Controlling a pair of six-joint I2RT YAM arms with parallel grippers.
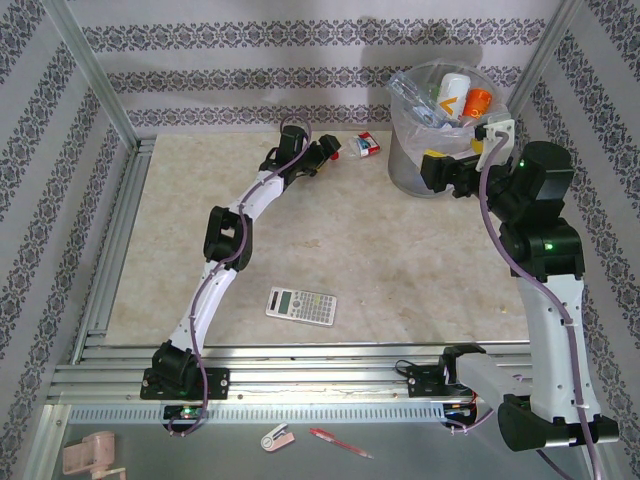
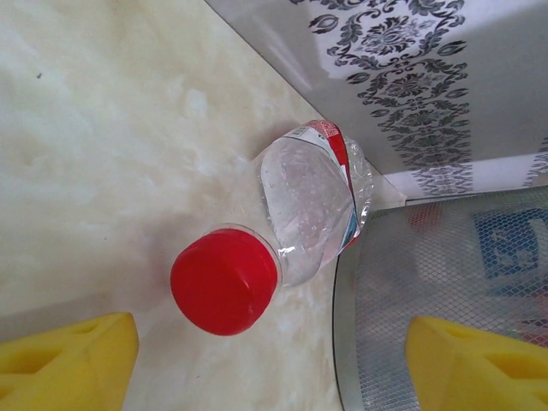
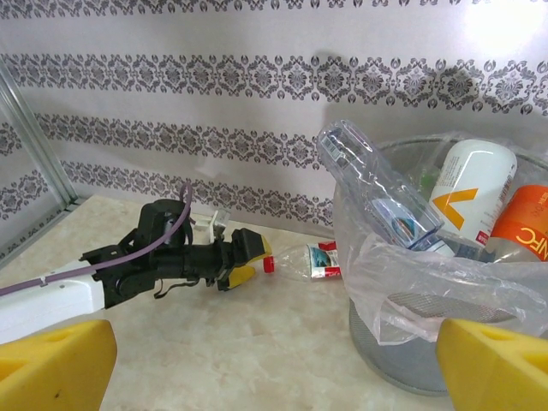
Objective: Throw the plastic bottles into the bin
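A crushed clear plastic bottle [image 2: 312, 201] with a red cap [image 2: 224, 280] and a red label lies on the table at the back, right beside the bin [image 2: 428, 291]. In the top view this bottle [image 1: 368, 145] lies just left of the bin [image 1: 415, 175]. My left gripper [image 2: 274, 368] is open, its yellow fingertips [image 2: 68, 360] standing wide apart on either side just short of the cap, not touching it. My right gripper [image 3: 274, 377] hangs open and empty in front of the bin [image 3: 411, 342]. Several bottles [image 3: 377, 184] stick out of the bin's whitish bag.
A flat grey calculator [image 1: 301, 305] lies mid-table toward the front. Patterned walls close the back and sides, and a metal frame post [image 1: 95, 75] rises at the back left. A pen [image 1: 340, 441] and small items lie on the front ledge.
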